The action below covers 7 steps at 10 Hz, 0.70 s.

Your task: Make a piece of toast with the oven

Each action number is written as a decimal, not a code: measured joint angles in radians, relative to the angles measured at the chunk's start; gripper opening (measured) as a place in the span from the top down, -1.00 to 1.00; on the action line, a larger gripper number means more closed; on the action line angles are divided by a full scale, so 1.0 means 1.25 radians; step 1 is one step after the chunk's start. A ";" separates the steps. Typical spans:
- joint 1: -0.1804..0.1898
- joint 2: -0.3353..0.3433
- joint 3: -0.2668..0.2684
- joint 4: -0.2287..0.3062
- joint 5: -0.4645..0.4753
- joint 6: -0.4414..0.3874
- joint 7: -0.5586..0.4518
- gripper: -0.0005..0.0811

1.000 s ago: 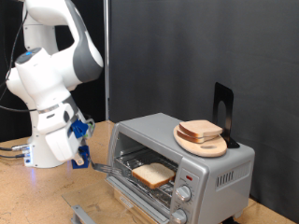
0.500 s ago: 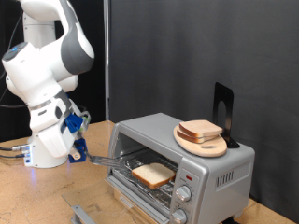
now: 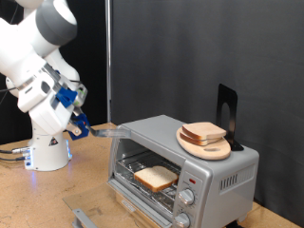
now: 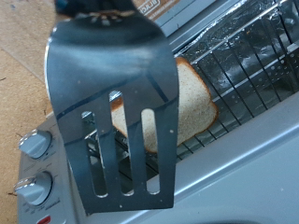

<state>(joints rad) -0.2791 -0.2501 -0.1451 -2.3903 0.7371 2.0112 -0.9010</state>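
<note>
The piece of toast (image 3: pixel 155 177), a squarish pale tan slice with brown crust, lies on the wire rack inside the open silver-grey oven (image 3: pixel 185 161). It looks light, soft and crumbly, best lifted from beneath. The claw (image 3: pixel 78 126) grips a grey slotted metal spatula (image 4: pixel 117 98).

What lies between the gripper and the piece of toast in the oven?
The slotted spatula that the gripper carries: in the wrist view its blade partly covers the piece of toast on the oven rack.

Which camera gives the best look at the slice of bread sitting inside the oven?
The wrist view: the piece of toast looks larger there on the rack, though the spatula covers part. The exterior view shows the piece of toast small, inside the open oven.
</note>
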 joint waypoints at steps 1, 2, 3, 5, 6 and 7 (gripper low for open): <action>-0.007 -0.001 -0.010 0.017 -0.008 -0.021 0.002 0.09; -0.015 0.000 -0.019 0.034 -0.010 -0.038 0.007 0.09; -0.018 0.000 -0.026 0.047 -0.009 -0.043 0.012 0.09; -0.019 0.000 -0.032 0.066 -0.009 -0.054 0.021 0.09; -0.020 0.000 -0.035 0.074 -0.011 -0.069 0.022 0.09; -0.021 0.001 -0.036 0.079 -0.015 -0.080 0.023 0.09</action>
<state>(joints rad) -0.3056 -0.2495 -0.1903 -2.2911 0.7190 1.9118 -0.8726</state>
